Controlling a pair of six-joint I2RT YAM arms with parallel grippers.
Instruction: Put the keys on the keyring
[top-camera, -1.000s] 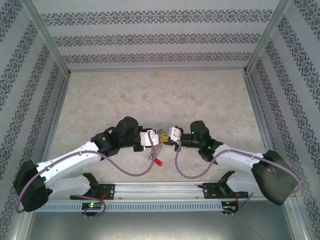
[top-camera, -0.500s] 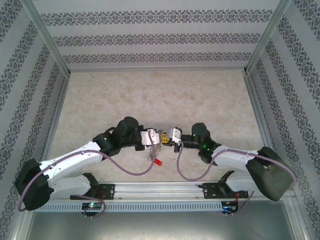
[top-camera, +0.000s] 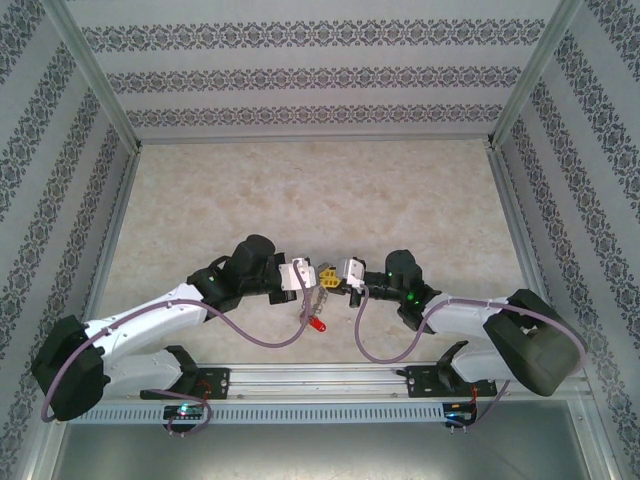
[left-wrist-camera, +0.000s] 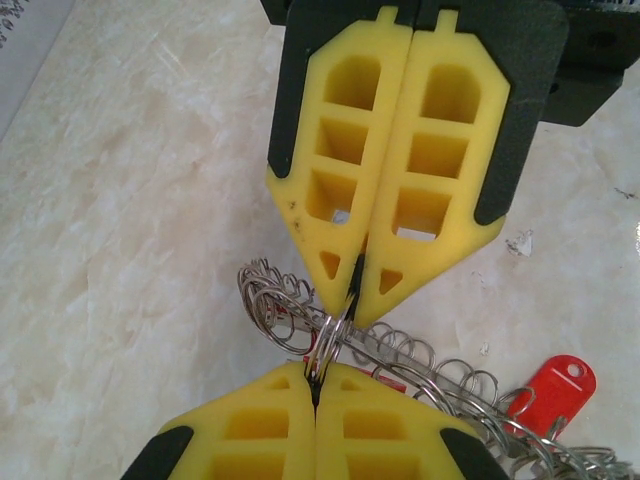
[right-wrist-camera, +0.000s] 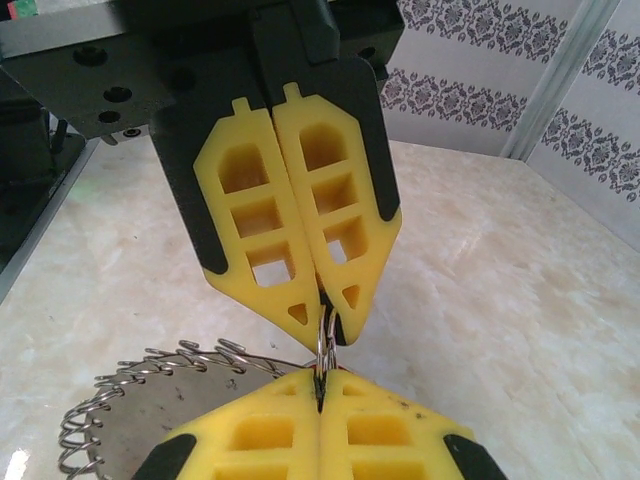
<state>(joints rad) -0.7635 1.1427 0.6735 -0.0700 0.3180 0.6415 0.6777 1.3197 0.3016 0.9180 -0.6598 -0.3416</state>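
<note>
Left gripper (left-wrist-camera: 315, 378): jaws gone from part-open to closed, now pinching keyring (left-wrist-camera: 280, 315) wire. Right gripper (left-wrist-camera: 355, 305): barely moved, tips now almost meeting on same wire. Right arm (top-camera: 465, 318): bulky rear joint swung inward.

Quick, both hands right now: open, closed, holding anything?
Left hand: closed, pinching the keyring.
Right hand: closed, pinching the same keyring.

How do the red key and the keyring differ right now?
The key has a red plastic head; the keyring is all silvery wire. The left gripper and right gripper both pinch the keyring; neither grips the key. They sit close together by the grippers.
</note>
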